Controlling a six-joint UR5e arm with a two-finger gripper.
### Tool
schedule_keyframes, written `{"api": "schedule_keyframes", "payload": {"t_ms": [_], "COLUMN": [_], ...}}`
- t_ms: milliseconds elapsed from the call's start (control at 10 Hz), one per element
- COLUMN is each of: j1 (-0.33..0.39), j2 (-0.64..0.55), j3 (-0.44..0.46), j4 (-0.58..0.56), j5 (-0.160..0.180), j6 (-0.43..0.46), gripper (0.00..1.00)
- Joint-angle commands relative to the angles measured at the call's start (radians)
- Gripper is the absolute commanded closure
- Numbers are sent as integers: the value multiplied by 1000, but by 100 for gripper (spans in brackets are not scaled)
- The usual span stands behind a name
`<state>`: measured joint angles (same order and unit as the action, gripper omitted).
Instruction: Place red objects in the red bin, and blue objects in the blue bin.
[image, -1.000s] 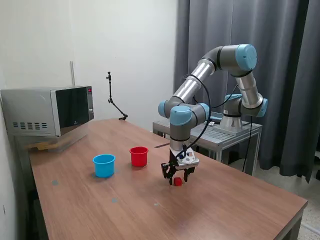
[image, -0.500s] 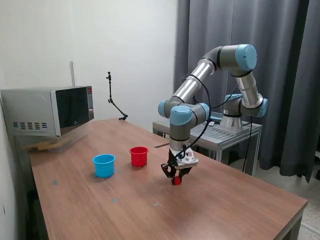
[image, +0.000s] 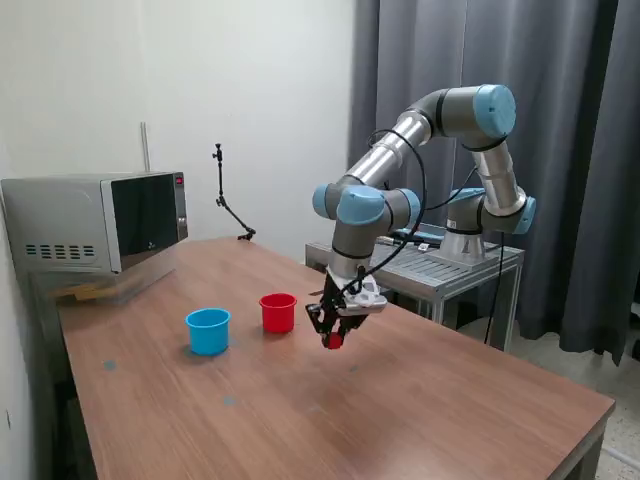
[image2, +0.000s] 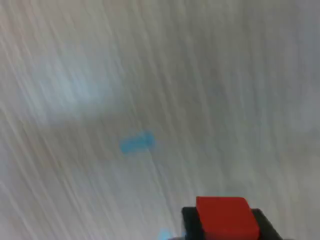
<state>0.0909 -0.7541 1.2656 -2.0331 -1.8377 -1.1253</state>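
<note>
My gripper (image: 332, 338) hangs above the wooden table (image: 420, 420), shut on a tiny red cube (image: 334, 341). It is a short way to the exterior view's right of the red bin (image: 278, 312), a small red cup. The blue bin (image: 208, 330), a light blue cup, stands further toward that view's left. In the blurred wrist view the red cube (image2: 226, 216) sits between the dark fingers (image2: 190, 220), with a light blue smear (image2: 137, 142) on the table below. No blue objects show in either view.
A microwave (image: 100, 220) sits at the table's far corner toward the exterior view's left. A thin black stand (image: 228, 205) rises at the back edge. A metal cart (image: 440, 265) holds the arm's base behind the table, before dark curtains.
The gripper closed on the red cube at the table surface, then lifted it and carried it toward the exterior view's left, closer to the red bin.
</note>
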Motion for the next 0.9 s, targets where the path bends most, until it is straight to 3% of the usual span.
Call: {"api": "schedule_keyframes", "payload": {"t_ms": [0, 100, 200, 300, 400, 600, 800], "j1": [-34, -66, -100, -127, -163, -215, -237], "j2": [-63, -89, -123, -149, -175, -195, -195], "j3": [-20, -5, 38, 72, 105, 140, 140], "j4": [106, 204, 221, 224, 225, 225, 225], "j5": [-84, -87, -87, -103, -144, -155, -166], "j6": [-111, -135, -160, -197, -230, -301, -318], "gripper": [100, 100, 100, 100, 100, 100, 100]}}
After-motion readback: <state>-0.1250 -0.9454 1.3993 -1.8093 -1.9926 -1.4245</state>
